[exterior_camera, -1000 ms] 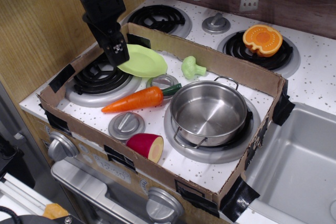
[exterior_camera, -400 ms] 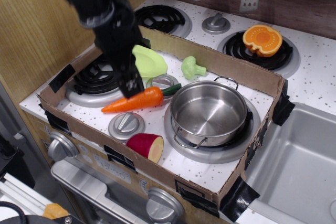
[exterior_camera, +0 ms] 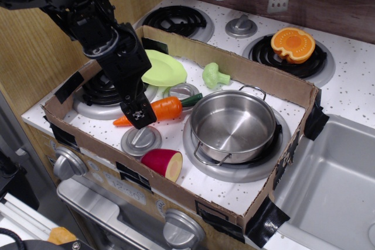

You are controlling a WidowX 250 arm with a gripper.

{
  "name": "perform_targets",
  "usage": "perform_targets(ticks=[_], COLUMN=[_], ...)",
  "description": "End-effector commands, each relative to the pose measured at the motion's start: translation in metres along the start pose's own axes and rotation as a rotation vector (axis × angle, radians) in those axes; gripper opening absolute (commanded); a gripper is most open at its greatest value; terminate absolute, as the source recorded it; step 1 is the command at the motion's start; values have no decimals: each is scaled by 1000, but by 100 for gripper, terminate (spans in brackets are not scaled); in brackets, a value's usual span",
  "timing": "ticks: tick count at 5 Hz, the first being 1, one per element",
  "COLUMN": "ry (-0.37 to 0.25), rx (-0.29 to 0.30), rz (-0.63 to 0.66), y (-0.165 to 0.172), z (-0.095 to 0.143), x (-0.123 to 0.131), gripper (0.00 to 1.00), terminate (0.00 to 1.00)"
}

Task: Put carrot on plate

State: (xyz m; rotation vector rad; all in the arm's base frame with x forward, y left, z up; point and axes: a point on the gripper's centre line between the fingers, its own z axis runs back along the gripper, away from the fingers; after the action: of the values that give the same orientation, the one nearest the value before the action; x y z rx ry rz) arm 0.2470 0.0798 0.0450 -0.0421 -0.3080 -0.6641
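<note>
Black claw (exterior_camera: 138, 115) overlaps the carrot's (exterior_camera: 159, 110) middle; whether it grips, I cannot tell.

Carrot (exterior_camera: 163, 108) lies before plate (exterior_camera: 161, 68), left of pot (exterior_camera: 233, 126).

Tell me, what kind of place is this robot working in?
It looks like a toy play kitchen: coil burners with silver knobs, a grey sink at the right, and plastic food such as a carrot and broccoli.
</note>
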Motion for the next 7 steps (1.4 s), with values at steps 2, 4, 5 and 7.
perform_targets(ticks=[2, 4, 5, 7], ry=[-43, -78, -80, -41], rx=[9, -8, -4, 58], rz=[-56, -24, -17, 16], y=[28, 21, 21, 20], z=[-24, -44, -45, -21], x=[18, 15, 15, 21], gripper=[100, 100, 100, 0], terminate=[0, 0, 0, 0])
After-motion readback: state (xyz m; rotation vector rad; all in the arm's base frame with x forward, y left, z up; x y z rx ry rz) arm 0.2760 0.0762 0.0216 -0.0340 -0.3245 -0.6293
